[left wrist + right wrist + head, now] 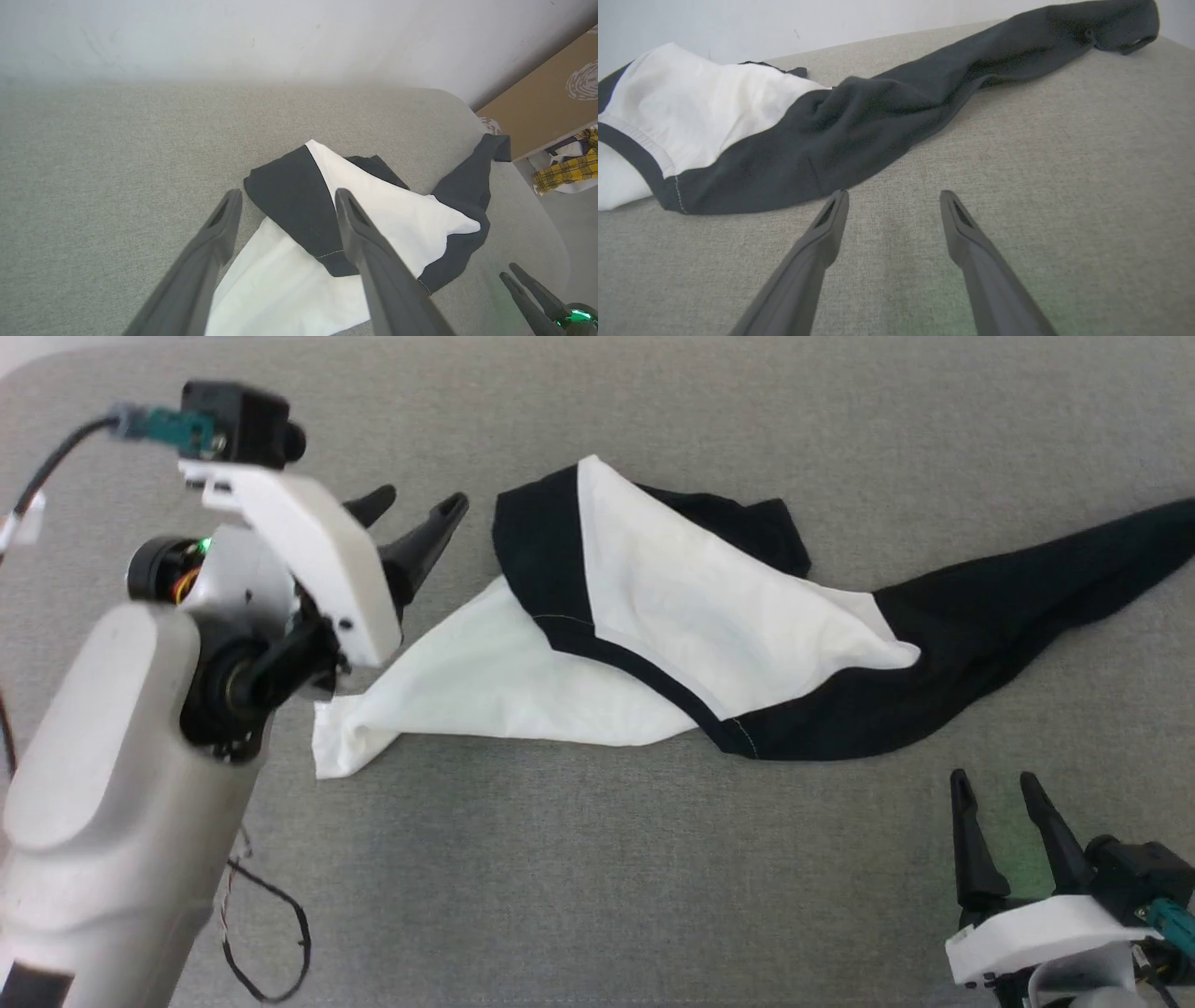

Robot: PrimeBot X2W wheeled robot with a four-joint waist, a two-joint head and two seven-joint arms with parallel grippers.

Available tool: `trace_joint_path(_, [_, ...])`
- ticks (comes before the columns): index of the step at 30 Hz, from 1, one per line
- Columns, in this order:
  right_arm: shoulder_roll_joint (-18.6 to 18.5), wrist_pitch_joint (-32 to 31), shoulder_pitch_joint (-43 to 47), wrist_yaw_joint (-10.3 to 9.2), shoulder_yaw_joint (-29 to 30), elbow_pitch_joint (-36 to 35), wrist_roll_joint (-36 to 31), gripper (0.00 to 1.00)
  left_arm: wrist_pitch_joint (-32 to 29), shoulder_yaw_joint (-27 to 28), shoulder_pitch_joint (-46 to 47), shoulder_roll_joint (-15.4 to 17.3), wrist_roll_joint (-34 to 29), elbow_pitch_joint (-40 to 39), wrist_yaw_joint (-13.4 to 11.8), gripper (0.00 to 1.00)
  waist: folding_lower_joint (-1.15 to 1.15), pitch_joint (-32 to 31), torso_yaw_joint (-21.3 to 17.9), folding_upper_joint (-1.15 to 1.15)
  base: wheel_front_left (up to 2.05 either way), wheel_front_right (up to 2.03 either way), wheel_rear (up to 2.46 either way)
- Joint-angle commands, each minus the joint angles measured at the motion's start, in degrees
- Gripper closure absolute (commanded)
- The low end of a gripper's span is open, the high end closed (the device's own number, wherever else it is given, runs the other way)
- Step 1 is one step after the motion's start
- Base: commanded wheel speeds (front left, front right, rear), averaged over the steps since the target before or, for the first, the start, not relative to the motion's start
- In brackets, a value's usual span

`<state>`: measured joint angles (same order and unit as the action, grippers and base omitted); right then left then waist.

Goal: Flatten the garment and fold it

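Note:
The garment (709,625) lies crumpled across the middle of the grey surface, white body bunched at the left and one long black sleeve (1046,588) stretched out to the right. My left gripper (420,509) hovers open just left of the garment's black upper edge, holding nothing. In the left wrist view its fingers (224,228) straddle the garment (387,214) from above, apart from the cloth. My right gripper (994,793) stands open near the lower right, below the black sleeve. The right wrist view shows that gripper (892,205) a short way from the black fabric (859,121).
The grey padded table (597,877) has a rounded far right corner (472,112). Past it stand a brown cardboard box (546,98) and a yellow plaid cloth (567,170). A thin black cable (271,933) loops beside my left arm.

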<state>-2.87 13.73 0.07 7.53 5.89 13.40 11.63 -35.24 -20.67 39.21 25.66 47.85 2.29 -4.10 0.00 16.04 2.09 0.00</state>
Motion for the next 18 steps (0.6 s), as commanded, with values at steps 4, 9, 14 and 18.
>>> trace_joint_path(4, [0.0, 0.6, -1.8, -0.04, -0.6, -0.8, 0.6, 0.0, -5.2, -0.9, 5.4, -1.6, 2.2, 6.7, -0.9, 0.0, 0.0, 3.2, -3.8, 0.0, 0.0, 0.0, 0.0])
trace_joint_path(9, [0.0, 0.9, -2.6, -0.04, -0.8, -1.4, 1.3, 0.0, -9.8, -1.4, 7.5, -0.9, 3.2, 10.5, -1.6, 0.0, 0.0, 6.0, -7.4, 0.0, 0.0, 0.0, 0.0])
trace_joint_path(14, [0.0, 1.1, -3.0, -0.04, -0.7, -1.4, 1.7, 0.0, -11.9, -1.4, 7.3, 0.2, 3.6, 12.2, -2.6, 0.0, 0.0, 7.8, -9.7, 0.0, 0.0, 0.0, 0.0])
trace_joint_path(18, [0.0, 1.2, -3.3, -0.04, -1.2, -1.3, 2.0, 0.0, -12.2, -0.4, 6.7, 0.1, 4.8, 13.4, -3.3, 0.0, 0.0, 8.6, -10.8, 0.0, 0.0, 0.0, 0.0])
